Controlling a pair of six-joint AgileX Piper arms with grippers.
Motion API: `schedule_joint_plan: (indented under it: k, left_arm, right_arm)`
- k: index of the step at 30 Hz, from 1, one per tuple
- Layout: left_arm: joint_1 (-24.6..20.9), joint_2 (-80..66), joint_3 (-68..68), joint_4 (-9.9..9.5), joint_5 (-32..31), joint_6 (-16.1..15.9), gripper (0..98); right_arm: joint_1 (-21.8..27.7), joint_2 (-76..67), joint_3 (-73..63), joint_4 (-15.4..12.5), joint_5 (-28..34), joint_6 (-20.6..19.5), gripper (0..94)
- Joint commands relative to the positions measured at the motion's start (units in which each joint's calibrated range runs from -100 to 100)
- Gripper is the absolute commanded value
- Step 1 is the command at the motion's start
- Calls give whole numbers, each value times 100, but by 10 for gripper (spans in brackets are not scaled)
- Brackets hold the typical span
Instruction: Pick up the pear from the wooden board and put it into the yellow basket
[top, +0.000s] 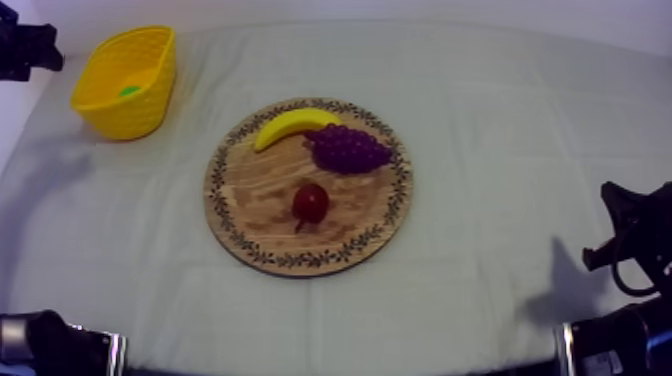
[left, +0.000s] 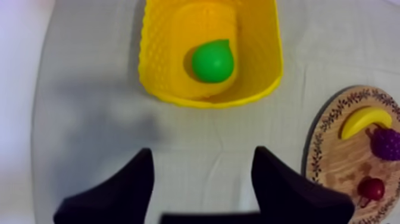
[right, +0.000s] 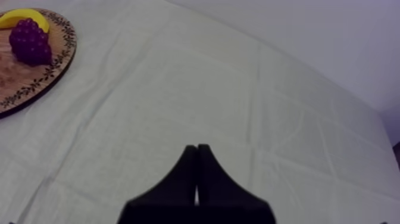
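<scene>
Pear (left: 213, 61) (seemingly tipped) lay in yellow basket (left: 155, 65) at worktop's (top: 500, 120) far left corner, left jaws spread, right jaws pressed together.

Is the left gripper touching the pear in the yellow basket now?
Apart. The left wrist view shows the left gripper open over the cloth, the wall of the yellow basket between it and the pear.

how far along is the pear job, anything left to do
Done, it seems: the pear lies inside the yellow basket, and the wooden board carries just the banana, grapes and small red fruit. In hand: nothing; the left hand is open above the cloth beside the basket, the right hand shut on nothing. Left: probably only drawing the left hand back.
</scene>
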Motion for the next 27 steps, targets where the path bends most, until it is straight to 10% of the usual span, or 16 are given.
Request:
schedule_joint_plan:
  k: [1,27]
  left_arm:
    - [20,-619,698,7,-405,-39,582]
    - [226,-4794,4953,-25,-4313,442,297]
  right_arm:
    - [-1,-3,-2,1,2,1,4]
    - [-1,-3,-2,1,2,1,4]
